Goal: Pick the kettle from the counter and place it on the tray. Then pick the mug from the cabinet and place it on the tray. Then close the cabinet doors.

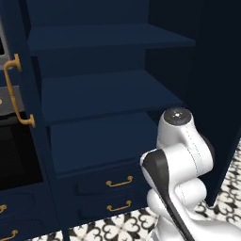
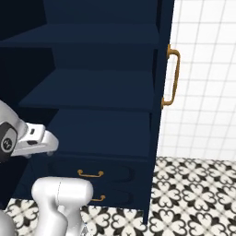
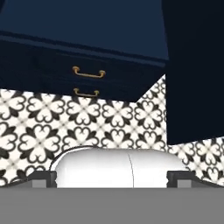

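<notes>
Cabinet [image 1: 108,94] fills the space ahead of the base: a tall navy unit standing open, its dark blue shelves stacked one above another and bare as far as can be seen. Below the lowest shelf sit two drawers [image 1: 110,193], each with a curved brass handle [image 1: 119,182]; the hand view looks at the same two drawers [image 3: 87,78] from above, over black-and-white patterned floor tiles [image 3: 65,127].

The cabinet doors stand swung wide. The left door [image 1: 21,108] shows nearly edge-on in the left base view, its long brass handle [image 1: 16,92] running vertically. The right door [image 2: 163,101] is seen edge-on in the right base view, upright, with its own vertical brass handle [image 2: 171,76] facing the white tiled wall [image 2: 207,78]. In the left base view that same door [image 1: 221,94] is a tall dark panel just beyond the arm's elbow [image 1: 181,155], near the arm on that side. Left of the cabinet is a dark oven front [image 1: 14,150].

The gripper [image 3: 112,178] hangs facing the floor and drawers, its fingertips [image 3: 43,178] spread wide apart with nothing between them.
</notes>
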